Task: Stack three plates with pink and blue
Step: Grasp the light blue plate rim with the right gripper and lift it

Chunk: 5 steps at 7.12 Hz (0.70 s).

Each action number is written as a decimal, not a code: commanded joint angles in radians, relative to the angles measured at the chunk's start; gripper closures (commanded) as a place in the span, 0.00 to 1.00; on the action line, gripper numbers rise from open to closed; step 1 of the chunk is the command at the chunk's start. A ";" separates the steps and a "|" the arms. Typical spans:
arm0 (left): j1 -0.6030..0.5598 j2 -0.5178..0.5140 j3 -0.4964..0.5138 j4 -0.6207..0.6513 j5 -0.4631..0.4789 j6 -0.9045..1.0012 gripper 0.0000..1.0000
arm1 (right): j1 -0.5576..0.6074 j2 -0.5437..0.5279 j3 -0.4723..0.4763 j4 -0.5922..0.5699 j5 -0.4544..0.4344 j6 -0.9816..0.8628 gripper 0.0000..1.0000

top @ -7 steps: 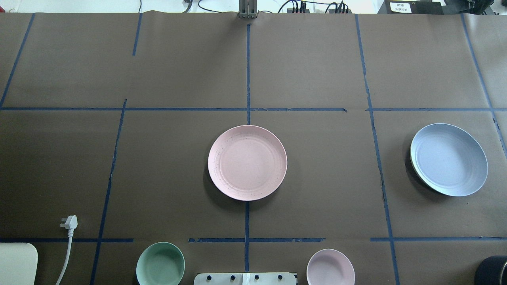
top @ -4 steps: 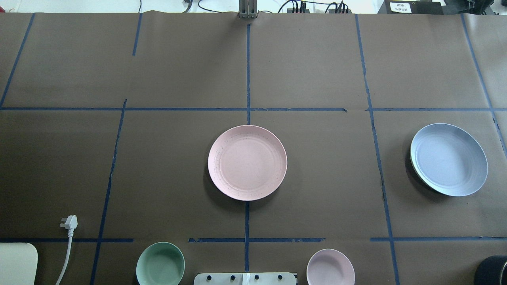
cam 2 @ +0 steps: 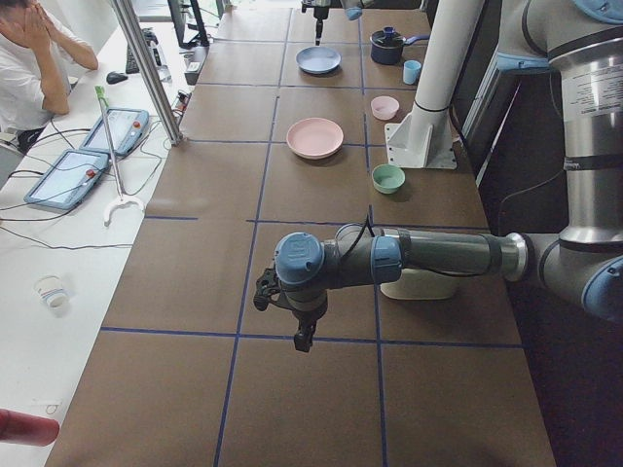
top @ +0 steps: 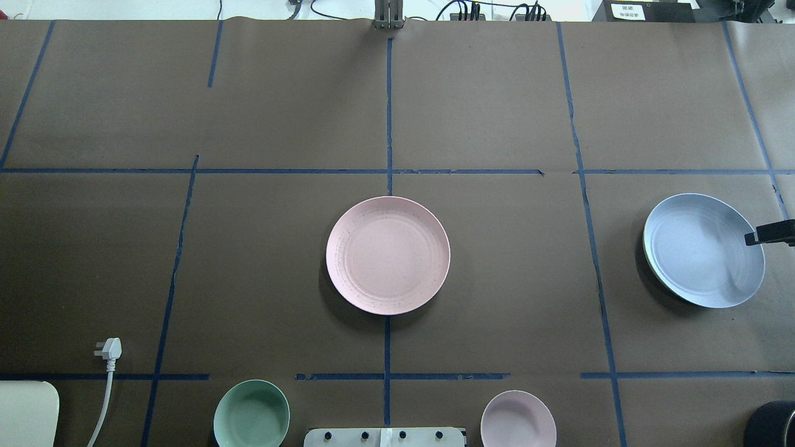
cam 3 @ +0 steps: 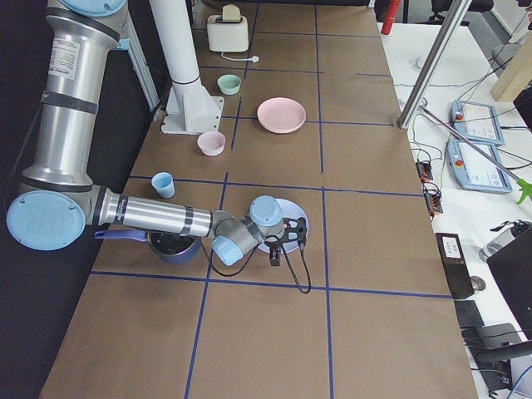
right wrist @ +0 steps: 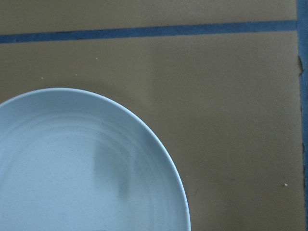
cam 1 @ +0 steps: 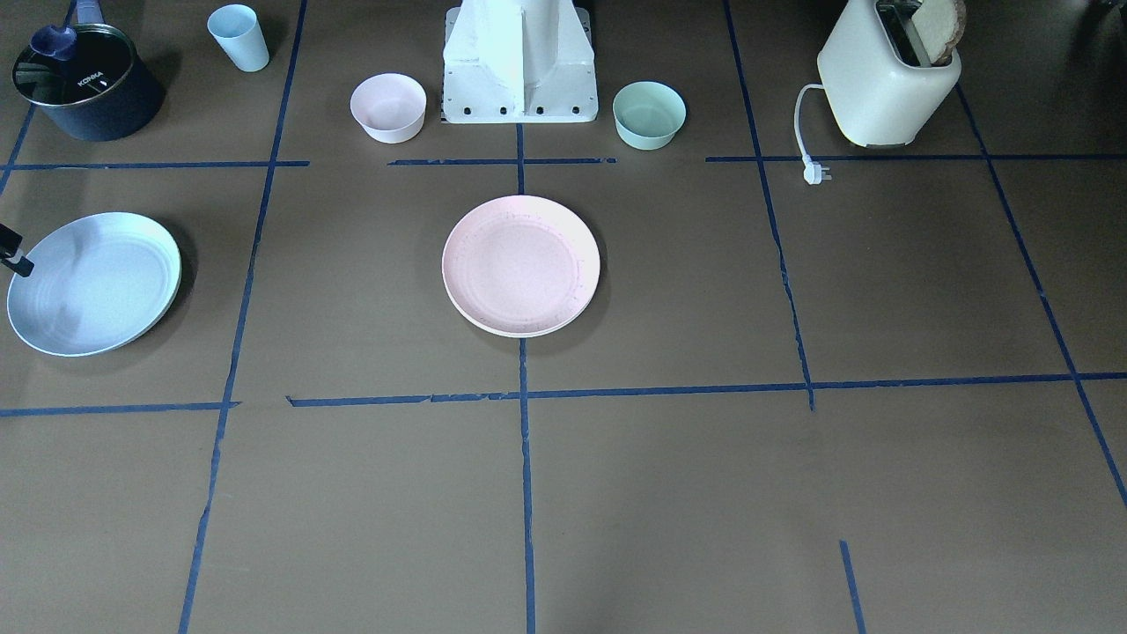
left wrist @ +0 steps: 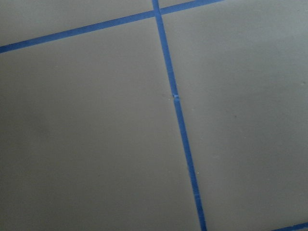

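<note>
overhead exterior, right tool [top: 769, 234] over blue plate [top: 699, 254], left tool [cam 2: 304, 339] only in exterior left, widths unclear

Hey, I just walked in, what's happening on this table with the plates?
A two-armed robot is stacking plates. The right tool is over the outer edge of the blue plate at the robot's right. The pink plate sits in the middle. The left tool hangs over the table, away from the plates.
</note>
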 commanded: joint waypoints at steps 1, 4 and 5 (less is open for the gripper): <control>0.001 0.001 0.007 0.000 -0.023 0.002 0.00 | -0.051 0.001 -0.019 0.010 -0.015 0.013 0.20; 0.001 0.001 0.007 0.000 -0.023 0.002 0.00 | -0.051 0.001 -0.031 0.010 -0.013 0.002 1.00; 0.001 0.001 0.005 0.000 -0.025 0.001 0.00 | -0.049 0.001 -0.030 0.010 -0.011 0.001 1.00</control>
